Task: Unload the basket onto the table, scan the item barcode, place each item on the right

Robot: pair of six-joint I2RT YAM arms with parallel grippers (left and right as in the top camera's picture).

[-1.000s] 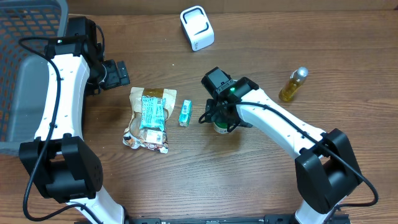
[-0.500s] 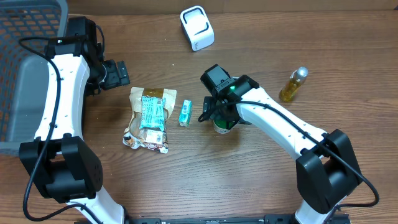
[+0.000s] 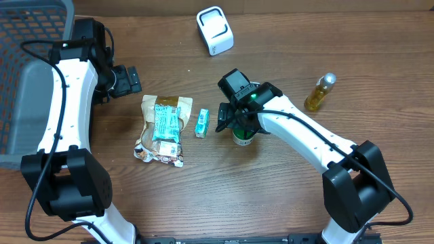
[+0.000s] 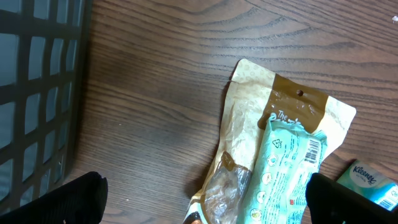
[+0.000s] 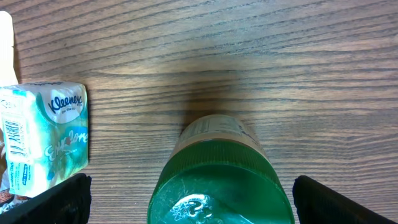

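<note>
Crowded middle, open wood around it

The tissue pack (image 3: pixel 201 124) lies just beside the green-capped bottle (image 3: pixel 242 135), leaving only a narrow lane between them, and the snack bag (image 3: pixel 163 129) crowds the pack's other side. Bare table (image 3: pixel 224 196) spreads under the right arm between that bottle and the oil bottle (image 3: pixel 319 92); the basket (image 3: pixel 27 41) blocks one end.

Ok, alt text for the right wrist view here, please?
A green-capped bottle, seen from above, stands between the dark fingertips of the open right gripper, which sit wide apart at the lower corners, clear of it. A Kleenex tissue pack, barcode on its left side, lies on the wooden table at the left edge.
</note>
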